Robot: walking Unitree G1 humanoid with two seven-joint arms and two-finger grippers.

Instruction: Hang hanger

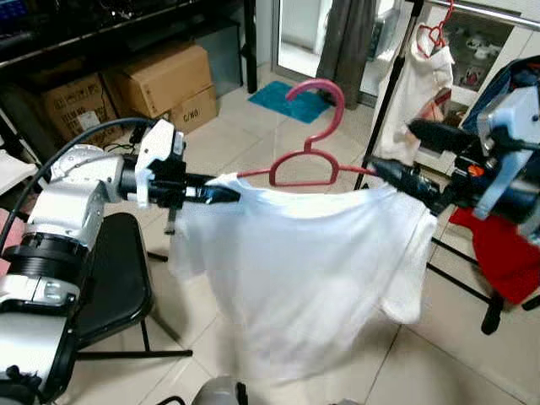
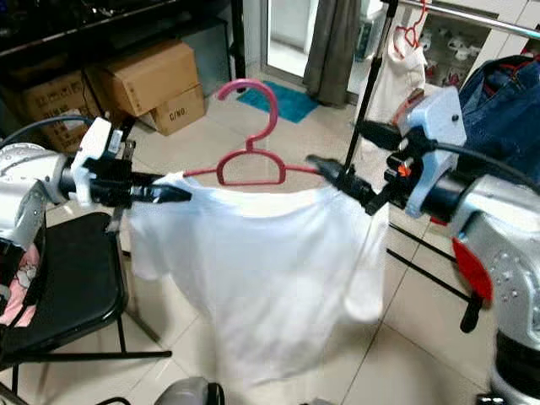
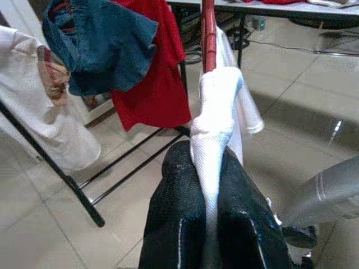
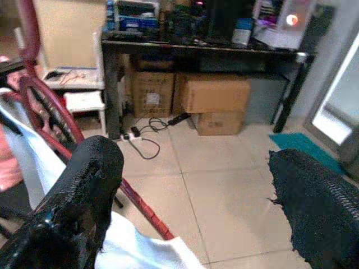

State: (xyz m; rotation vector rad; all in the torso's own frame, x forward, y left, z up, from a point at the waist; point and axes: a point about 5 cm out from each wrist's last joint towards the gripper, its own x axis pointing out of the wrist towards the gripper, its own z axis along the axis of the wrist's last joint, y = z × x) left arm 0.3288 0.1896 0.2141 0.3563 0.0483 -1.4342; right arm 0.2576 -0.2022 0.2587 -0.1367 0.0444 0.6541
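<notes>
1. Left end effector (image 1: 221, 193): closed on the left shoulder of the white shirt (image 1: 295, 270) and the hanger arm beneath it. The left wrist view shows the cloth pinched between both fingers (image 3: 179, 224), with the red hanger rod running on ahead of them.

2. Right end effector (image 2: 354, 156): fingers spread apart. The lower finger (image 2: 342, 181) lies under or against the right end of the red hanger (image 2: 251, 143); the upper finger stands clear above it. In the right wrist view the hanger arm and shirt edge pass beside the nearer finger, not clamped.

3. Location of the task's thing: the hanger, carrying the shirt, is held level in the air between the two end effectors, hook upright.

4. Target: the clothes rail (image 1: 494, 12) lies beyond and above the right end effector, with a hung garment (image 1: 418, 84) already on it.

5. Judgement: carrying phase; hook not yet on the rail.

6. Recommendations: close or firmly cradle on the right before lifting; keep both ends level so the shirt does not slide off; raise the hook above the rail, approach a bare stretch beside the hung garment, then lower until the hook seats before releasing.

7. Risk: the single firm grip on the left may let the hanger pivot.
</notes>
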